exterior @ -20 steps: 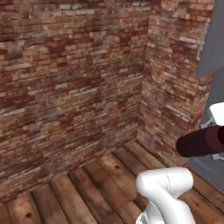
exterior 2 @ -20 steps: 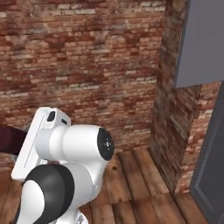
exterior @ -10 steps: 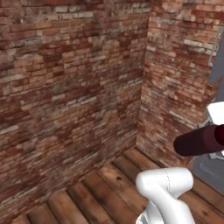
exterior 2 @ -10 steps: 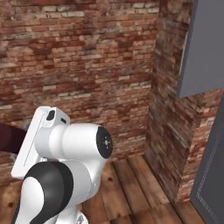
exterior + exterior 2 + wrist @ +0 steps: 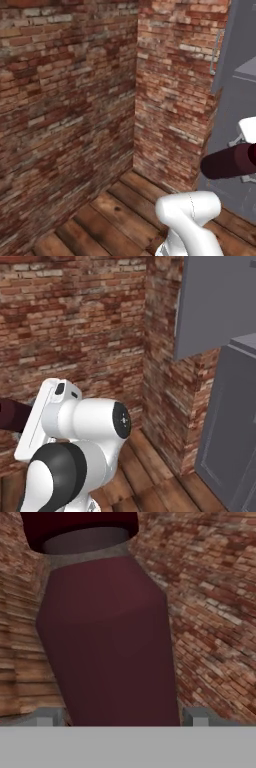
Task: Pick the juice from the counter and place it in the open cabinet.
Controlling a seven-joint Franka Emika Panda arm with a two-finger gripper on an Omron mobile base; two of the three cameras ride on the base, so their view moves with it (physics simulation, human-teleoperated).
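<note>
The two-finger gripper (image 5: 120, 716) clamps the dark maroon cylindrical juice bottle (image 5: 107, 644), one fingertip on each side. The bottle is held lying sideways in the air above the wooden plank floor (image 5: 110, 210), beside the red brick wall corner (image 5: 137, 100) and near the dark grey cabinet (image 5: 227, 431).

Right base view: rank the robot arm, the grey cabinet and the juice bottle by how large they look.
1. Cabinet and arm: too alike to rank, and the arm is nearer the camera.
2. Juice: smallest, mostly hidden behind the arm.

dark maroon juice (image 5: 107, 652) — lying level, airborne — beside grey cabinet (image 5: 237, 95)
</note>
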